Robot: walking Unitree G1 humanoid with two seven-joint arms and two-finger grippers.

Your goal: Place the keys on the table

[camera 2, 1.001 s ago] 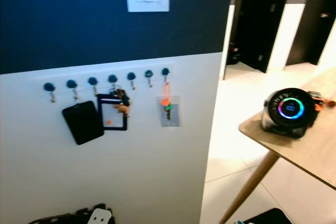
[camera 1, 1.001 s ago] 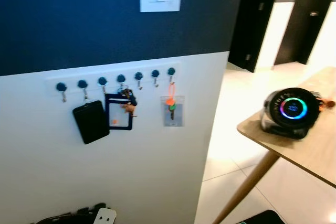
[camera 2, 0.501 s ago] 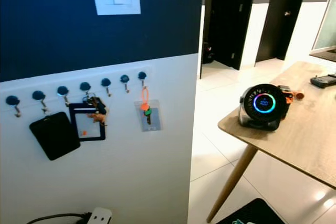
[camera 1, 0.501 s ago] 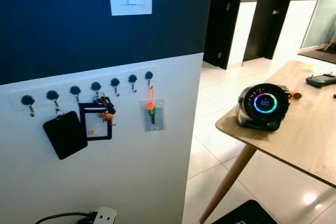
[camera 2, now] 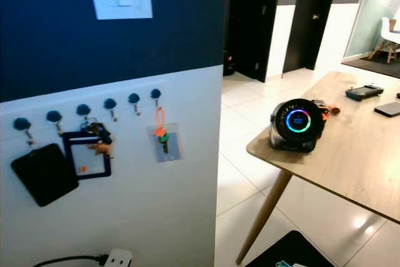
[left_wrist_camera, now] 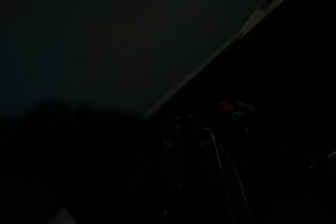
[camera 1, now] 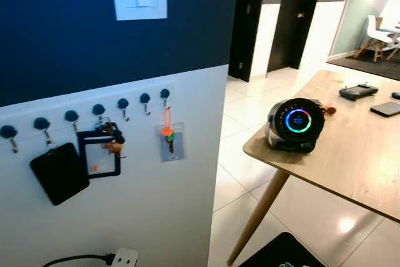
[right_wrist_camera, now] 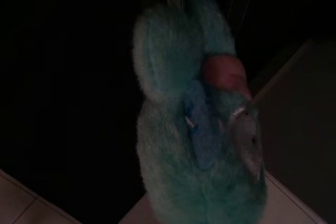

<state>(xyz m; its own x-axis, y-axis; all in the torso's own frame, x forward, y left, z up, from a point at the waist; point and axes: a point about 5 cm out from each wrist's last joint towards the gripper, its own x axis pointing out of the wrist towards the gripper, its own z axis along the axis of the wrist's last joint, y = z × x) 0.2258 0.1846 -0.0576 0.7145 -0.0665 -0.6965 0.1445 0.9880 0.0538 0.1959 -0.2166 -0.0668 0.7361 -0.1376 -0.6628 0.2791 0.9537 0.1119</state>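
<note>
In the right wrist view a fluffy teal keychain (right_wrist_camera: 194, 145) with a silver key (right_wrist_camera: 247, 142) and a blue tag hangs close before the camera, above floor tiles. My right gripper is shut on these keys, its fingers barely made out in the dark above the plush. The wooden table (camera 1: 350, 154) stands to the right, with a round black speaker (camera 1: 295, 123) and its lit ring near the closest corner. My left arm hangs idle; its wrist view is almost black.
A hook rail on the white half-wall carries an orange-tagged key (camera 1: 167, 137), a bunch of keys with a card holder (camera 1: 103, 151) and a black case (camera 1: 59, 172). A remote (camera 1: 359, 91) and a phone (camera 1: 386, 109) lie far back on the table. Part of my left arm shows low in front of the wall.
The whole picture has shifted left, so the camera has turned right: more of the table and the far room shows. The things themselves have not moved.
</note>
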